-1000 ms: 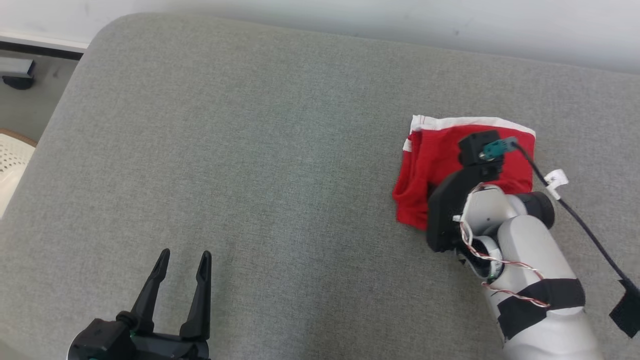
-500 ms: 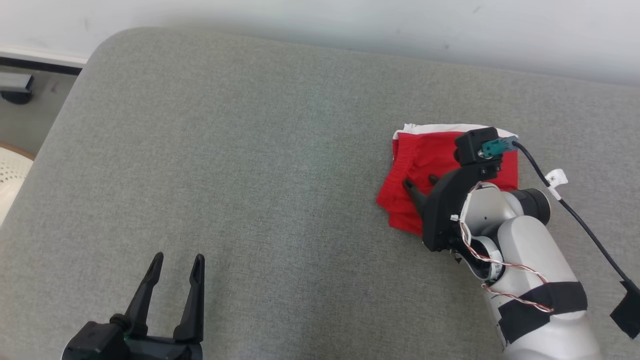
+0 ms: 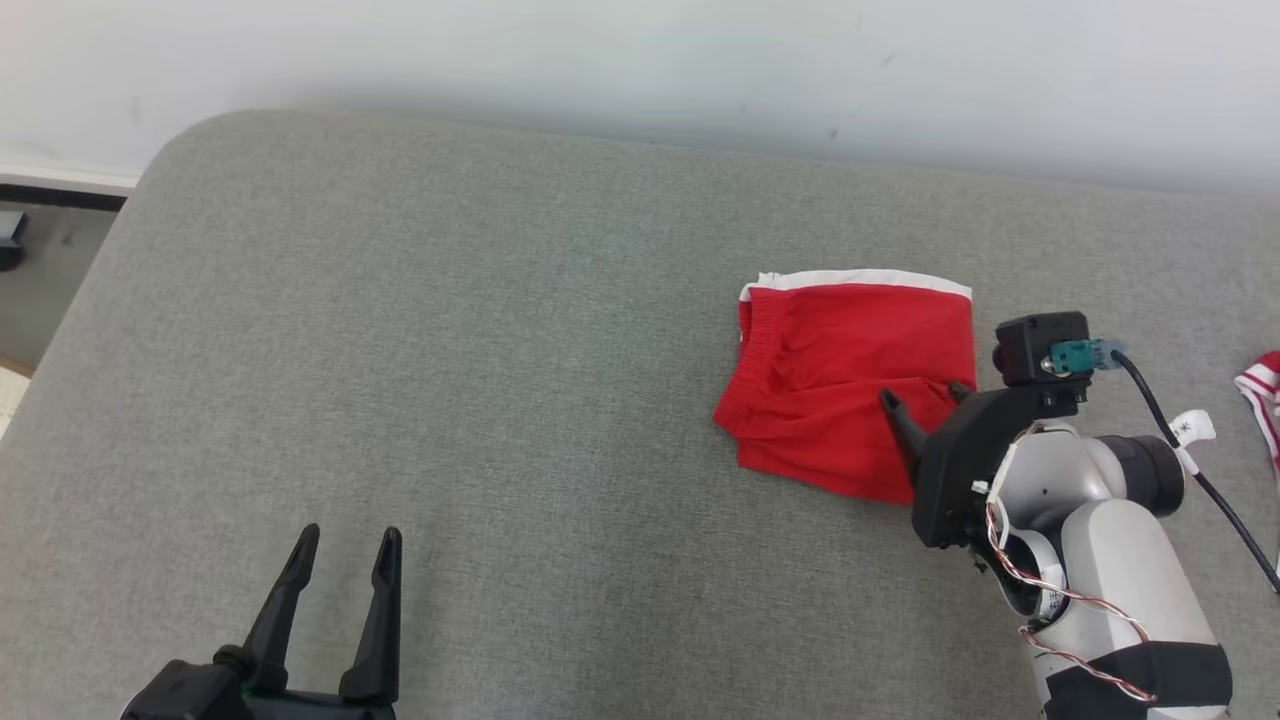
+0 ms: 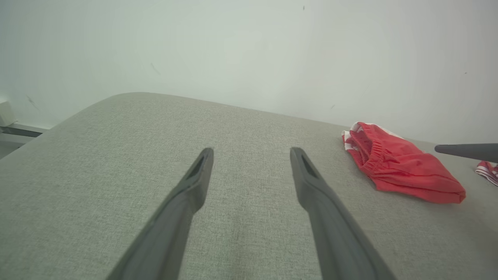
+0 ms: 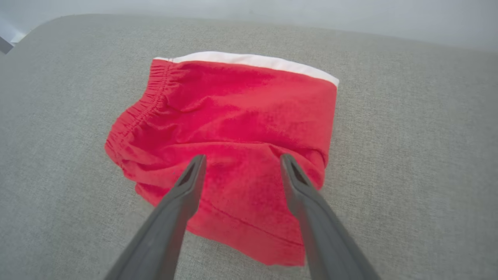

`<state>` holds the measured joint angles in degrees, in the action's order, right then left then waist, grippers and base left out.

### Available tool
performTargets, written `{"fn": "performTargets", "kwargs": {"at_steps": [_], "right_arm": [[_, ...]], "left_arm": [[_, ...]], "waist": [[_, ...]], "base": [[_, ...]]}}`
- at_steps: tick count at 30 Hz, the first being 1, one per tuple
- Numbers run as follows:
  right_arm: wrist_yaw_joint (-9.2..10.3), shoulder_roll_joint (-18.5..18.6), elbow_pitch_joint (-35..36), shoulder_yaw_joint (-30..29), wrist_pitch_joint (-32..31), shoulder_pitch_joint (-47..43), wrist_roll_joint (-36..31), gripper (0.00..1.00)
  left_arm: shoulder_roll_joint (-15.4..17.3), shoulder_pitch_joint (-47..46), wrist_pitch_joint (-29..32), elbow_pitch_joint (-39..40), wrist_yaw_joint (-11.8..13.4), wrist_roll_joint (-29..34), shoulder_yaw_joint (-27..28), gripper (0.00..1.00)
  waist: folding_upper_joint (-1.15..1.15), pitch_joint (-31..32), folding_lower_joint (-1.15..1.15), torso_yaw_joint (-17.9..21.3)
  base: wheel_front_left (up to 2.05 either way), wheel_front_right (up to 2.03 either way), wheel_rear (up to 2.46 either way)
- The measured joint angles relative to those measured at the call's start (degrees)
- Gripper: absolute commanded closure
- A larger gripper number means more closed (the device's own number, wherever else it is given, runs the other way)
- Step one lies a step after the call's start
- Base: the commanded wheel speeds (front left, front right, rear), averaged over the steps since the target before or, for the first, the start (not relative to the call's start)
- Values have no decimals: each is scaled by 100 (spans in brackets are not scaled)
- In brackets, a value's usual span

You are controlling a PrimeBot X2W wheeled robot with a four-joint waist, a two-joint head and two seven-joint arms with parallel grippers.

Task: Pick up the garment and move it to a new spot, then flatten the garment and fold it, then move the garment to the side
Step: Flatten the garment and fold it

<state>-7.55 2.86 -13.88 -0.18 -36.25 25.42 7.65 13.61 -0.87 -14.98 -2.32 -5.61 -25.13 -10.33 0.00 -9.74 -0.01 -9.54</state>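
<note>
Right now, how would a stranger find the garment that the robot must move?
On the wide grey cushion, look at its right half, at the right gripper's tips. The garment is folded, plain red with one white edge, unlike the striped cloth farther right.

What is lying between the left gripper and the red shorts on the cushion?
Nothing: only bare grey cushion lies between the left gripper and the shorts, as the head view shows.
</note>
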Motion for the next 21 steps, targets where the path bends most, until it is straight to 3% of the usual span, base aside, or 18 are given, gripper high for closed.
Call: {"fn": "performTargets", "kwargs": {"at_steps": [1, 2, 13, 17, 21], "right_arm": [[0, 3, -29, -38, 62, -10, -83, 60], [0, 4, -87, -62, 116, -21, -119, 100], [0, 4, -1196, 57, 486, 40, -299, 100], [1, 12, -1204, 105, 502, 19, -253, 100], [1, 8, -753, 172, 249, -330, -142, 100]], "left_arm": [[3, 2, 0, 1, 0, -1, -7, 0], [3, 2, 0, 3, -1, -2, -20, 0], [-11, -62, 0, -38, -43, -10, -63, 0], [-18, -62, 0, -63, -44, -10, -27, 0], [-19, -42, 0, -74, -44, -10, 46, 0]], "waist": [[0, 6, 0, 25], [0, 9, 0, 45], [0, -177, 1, 31], [0, -157, 1, 16], [0, -67, 1, 37]], "base": [[0, 0, 0], [0, 0, 0], [0, 0, 0], [0, 0, 0], [0, 0, 0]]}}
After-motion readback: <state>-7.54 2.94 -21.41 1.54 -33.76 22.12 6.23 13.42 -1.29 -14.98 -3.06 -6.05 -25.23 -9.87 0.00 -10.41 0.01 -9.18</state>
